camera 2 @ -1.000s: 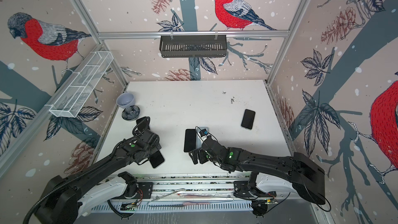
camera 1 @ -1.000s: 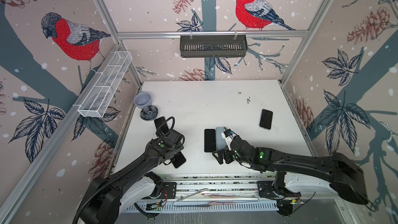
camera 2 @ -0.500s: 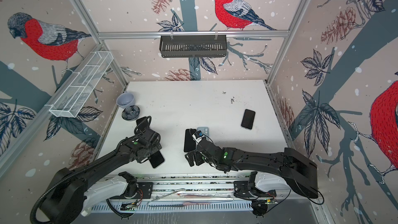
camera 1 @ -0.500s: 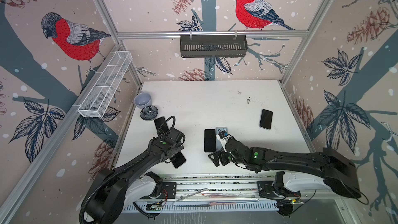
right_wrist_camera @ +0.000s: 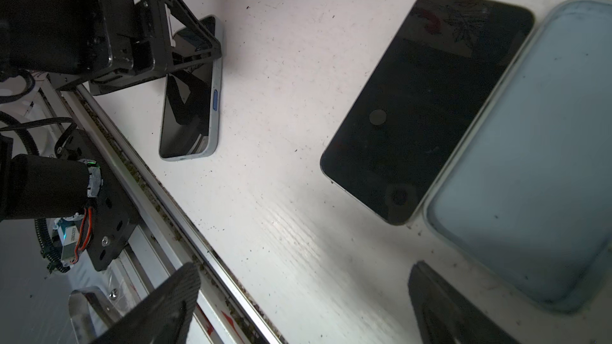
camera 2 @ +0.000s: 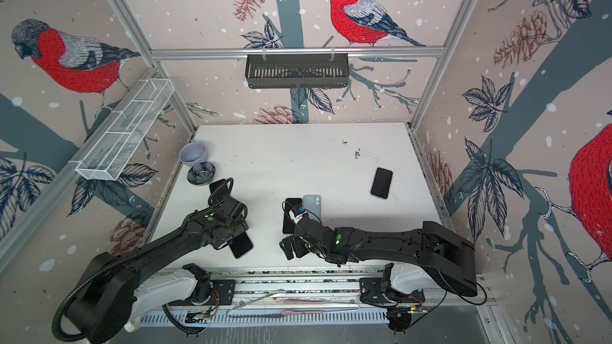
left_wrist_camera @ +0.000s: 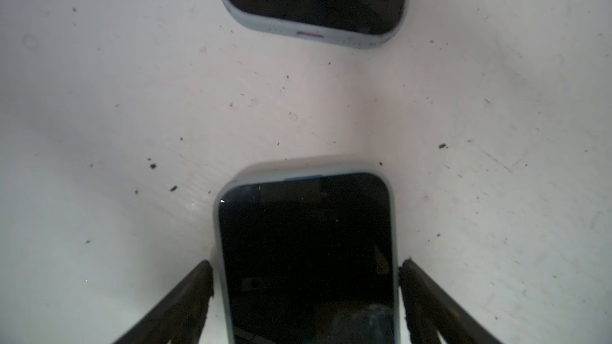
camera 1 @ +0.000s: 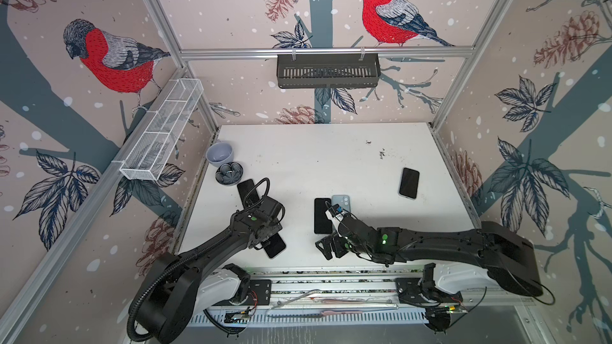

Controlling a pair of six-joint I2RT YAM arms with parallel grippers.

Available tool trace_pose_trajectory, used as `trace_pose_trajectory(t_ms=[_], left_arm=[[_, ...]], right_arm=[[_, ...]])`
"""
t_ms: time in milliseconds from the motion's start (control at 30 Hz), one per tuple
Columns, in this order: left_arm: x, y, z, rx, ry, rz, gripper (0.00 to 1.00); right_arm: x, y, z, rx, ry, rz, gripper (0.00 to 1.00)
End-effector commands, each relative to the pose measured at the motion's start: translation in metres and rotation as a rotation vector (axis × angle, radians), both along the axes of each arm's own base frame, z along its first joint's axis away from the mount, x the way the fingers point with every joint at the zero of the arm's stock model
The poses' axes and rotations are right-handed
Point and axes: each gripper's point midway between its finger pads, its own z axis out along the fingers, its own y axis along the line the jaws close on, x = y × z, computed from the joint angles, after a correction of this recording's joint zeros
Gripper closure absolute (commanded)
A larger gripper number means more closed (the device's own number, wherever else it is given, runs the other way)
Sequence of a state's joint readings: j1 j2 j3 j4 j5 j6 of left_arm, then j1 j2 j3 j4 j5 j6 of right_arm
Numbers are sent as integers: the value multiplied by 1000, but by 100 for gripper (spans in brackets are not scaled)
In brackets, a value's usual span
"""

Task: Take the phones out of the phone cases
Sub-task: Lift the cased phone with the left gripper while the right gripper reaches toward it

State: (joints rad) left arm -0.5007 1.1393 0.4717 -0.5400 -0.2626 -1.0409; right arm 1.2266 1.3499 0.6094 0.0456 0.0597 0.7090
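Lying screen-up on the table (camera 1: 314, 153), close to the rail (camera 1: 331, 284) on the left arm's side: cased phone (left_wrist_camera: 308, 226), dark glass in a pale grey-blue case, not yet stripped. Long axis slanted to the rail and running straight out between the fingers of the left gripper (left_wrist_camera: 306, 264), so the jaws face the short width. The jaws are spread, with one fingertip (left_wrist_camera: 203, 279) just beside each long edge, on the half farther from the rail. They do not pinch yet. Judged: the left arm is the nearer one, and the coming move is a squeeze across the case. Right gripper (camera 1: 329, 248): jaws wide apart, nothing between them, near the rail, well apart from the cased phone. Next out from the rail: bare phone (camera 1: 322, 216) with empty case (camera 1: 341, 200) just beside it, long edges parallel. Farther from the rail: second cased phone (camera 1: 245, 190) on the left, fourth phone (camera 1: 409, 183) on the right. In both top views the left wrist hides the fingers and most of the cased phone, leaving only the rail-side end showing. The left wrist view alone shows the fingertips flanking the case. The right wrist view adds the blue side button and the hollow of the empty case.
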Motion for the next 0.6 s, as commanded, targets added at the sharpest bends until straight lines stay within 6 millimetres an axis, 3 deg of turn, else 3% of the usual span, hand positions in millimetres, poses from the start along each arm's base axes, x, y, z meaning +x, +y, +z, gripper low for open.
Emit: trace_pose_trajectory(t_ms=[0, 567], left_arm=[[1, 3, 0, 21, 2, 0, 16], [3, -10, 2, -24, 18, -63, 38]], right_arm=[[2, 9, 8, 30, -17, -2, 0], [-10, 23, 1, 61, 13, 28, 0]])
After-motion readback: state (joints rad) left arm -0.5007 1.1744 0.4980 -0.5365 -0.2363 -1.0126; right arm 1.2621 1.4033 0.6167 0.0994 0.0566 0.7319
